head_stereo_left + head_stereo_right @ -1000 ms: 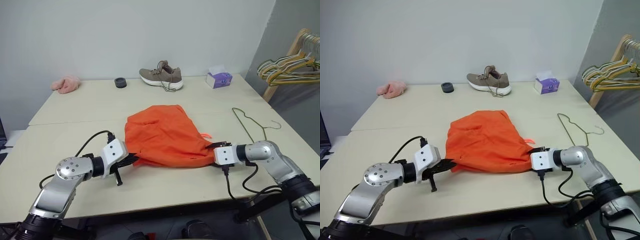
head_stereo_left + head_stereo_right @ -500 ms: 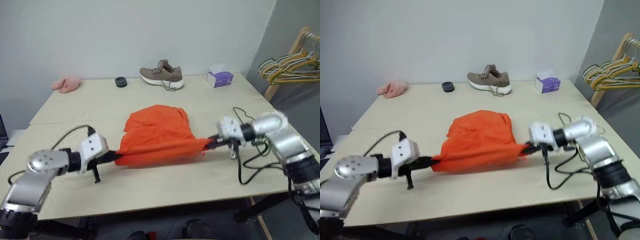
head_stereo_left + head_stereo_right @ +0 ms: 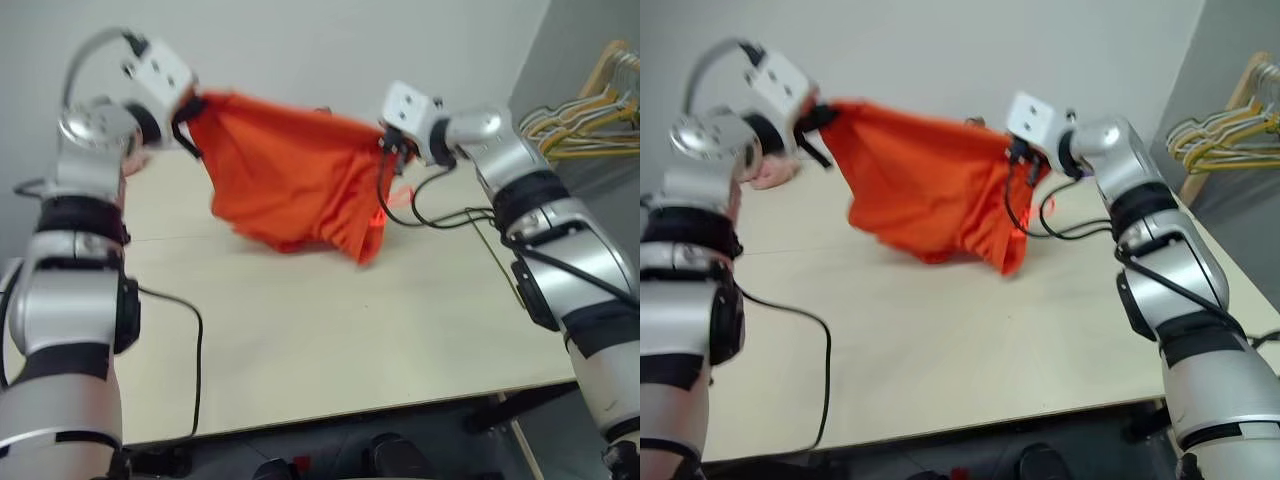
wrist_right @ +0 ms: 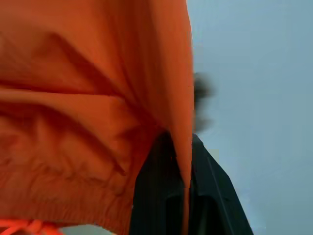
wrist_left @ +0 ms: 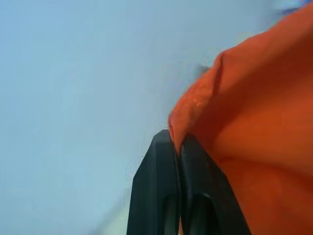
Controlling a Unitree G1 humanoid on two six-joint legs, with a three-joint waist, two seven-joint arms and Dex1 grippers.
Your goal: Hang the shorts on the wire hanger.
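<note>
Above the pale table [image 3: 330, 330] hang the orange shorts [image 3: 290, 175], stretched between 2 raised arms so that the fabric spans like a banner, its top edge taut and its lower folds drooping toward the table without clearly resting on it. At the table's right edge, beyond its far corner, a rack of bunched yellow and green hangers [image 3: 585, 130] stands apart from the shorts. The left gripper [image 5: 180, 147] is clenched on 1 corner of the shorts, the cloth pinched between its 2 black fingers in the left wrist view; the right gripper [image 4: 183, 161] is likewise clamped on the opposite edge, a fold of orange running down between its fingers. A strand of neon drawstring [image 3: 395, 200] dangles near the right side of the shorts, above the table. Only part of the thin wire hanger can be made out on the table at this moment, as the right arm covers the rest. Judging from this, the step in hand is lifting the spread garment off the table to shake it out. To do it well, both grips should hold firm and keep the top edge tight, so that the cloth does not sag or slip; the shorts should travel high enough over the table that the lower hem does not drag.
</note>
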